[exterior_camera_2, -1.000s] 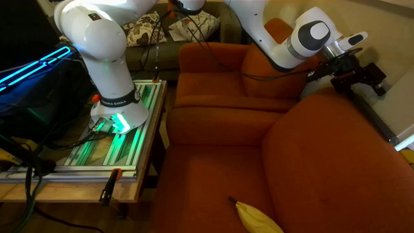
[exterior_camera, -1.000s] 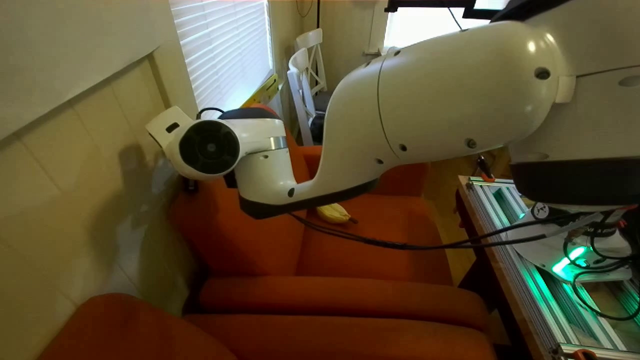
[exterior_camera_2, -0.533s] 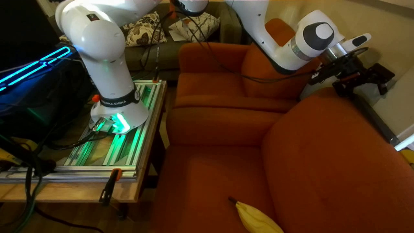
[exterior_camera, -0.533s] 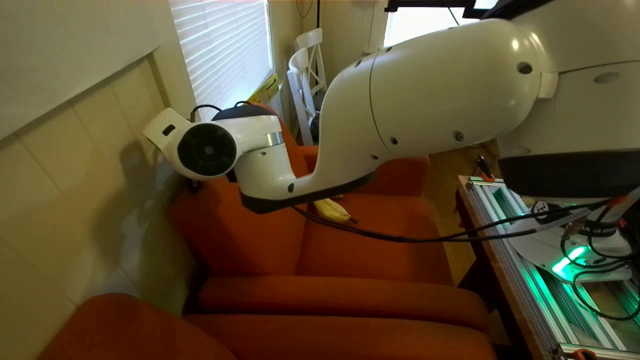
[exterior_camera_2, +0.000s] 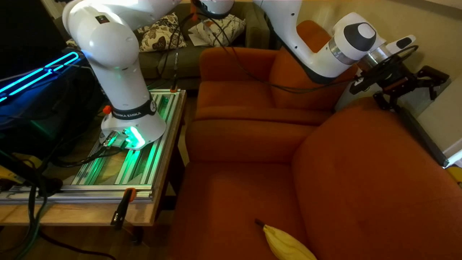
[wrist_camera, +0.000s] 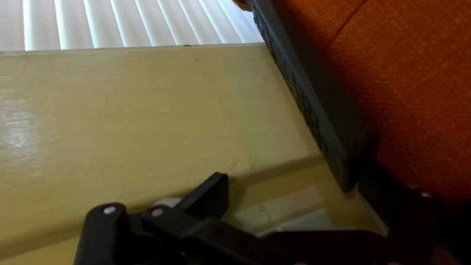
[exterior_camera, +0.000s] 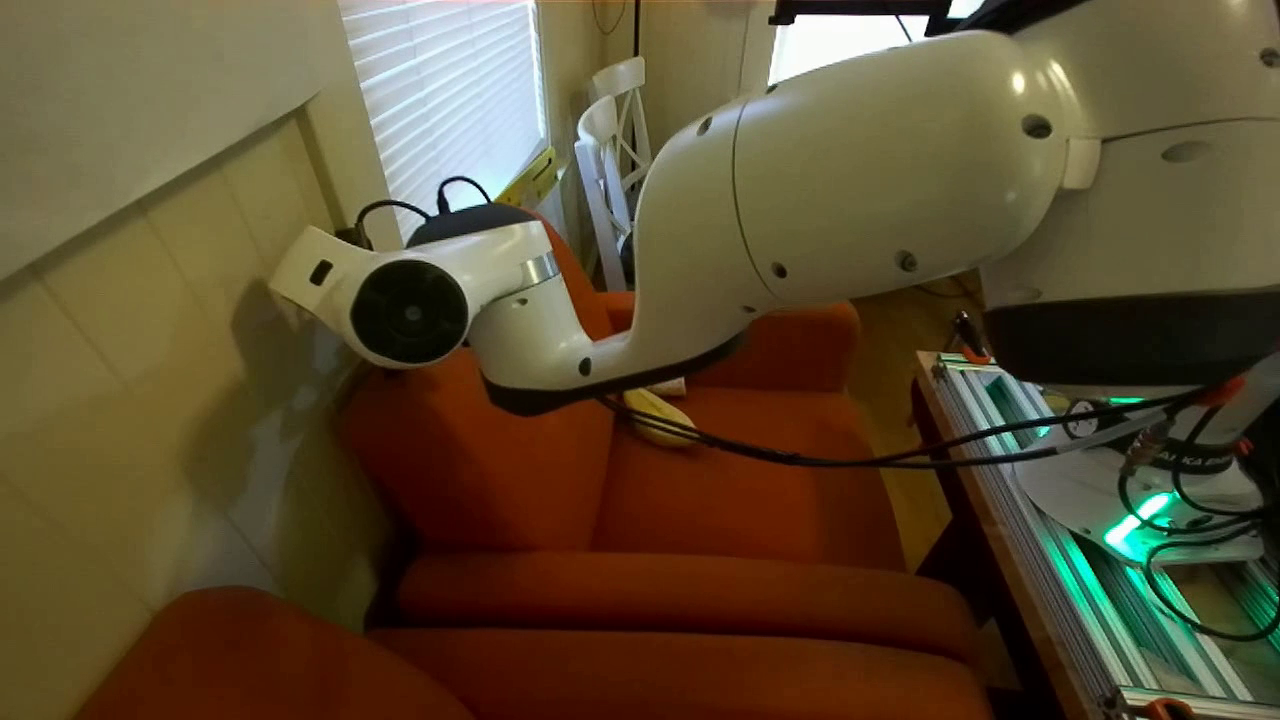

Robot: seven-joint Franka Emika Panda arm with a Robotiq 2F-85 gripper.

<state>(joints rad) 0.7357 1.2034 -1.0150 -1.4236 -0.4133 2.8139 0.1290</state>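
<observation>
Got a long dark bar (wrist_camera: 320, 92) here, slanting along between the back of an orange armchair (exterior_camera_2: 379, 162) and the cream wall (wrist_camera: 128, 121). In the wrist view, running from up by the white blinds (wrist_camera: 128, 24) right down to the hand (exterior_camera_2: 411, 102). Would call that hand spread wide, jaws well apart, with one finger right by the bar's near end. Touching or just beside? Can't tell, too dark down there.

Moving out a bit, can spot a yellow banana (exterior_camera_2: 288, 243) on the seat of the same armchair, dark tip toward the wooden bench (exterior_camera_2: 83, 215), well away from the hand. In an exterior view, partly hidden behind black cables (exterior_camera: 790, 460) drooping off the white arm (exterior_camera: 690, 220). Also got a second orange armchair (exterior_camera_2: 234, 95) just beside.

Over on that bench, seeing the arm's base (exterior_camera_2: 151, 126), lit up green, on an aluminum frame (exterior_camera_2: 94, 195), plus a black clamp (exterior_camera_2: 121, 213) with an orange end at the edge. Further back, in an exterior view, a dark green sofa (exterior_camera_2: 193, 61) with patterned pillows (exterior_camera_2: 160, 34), and in an exterior view, white chairs (exterior_camera: 600, 120) near the blinds.
</observation>
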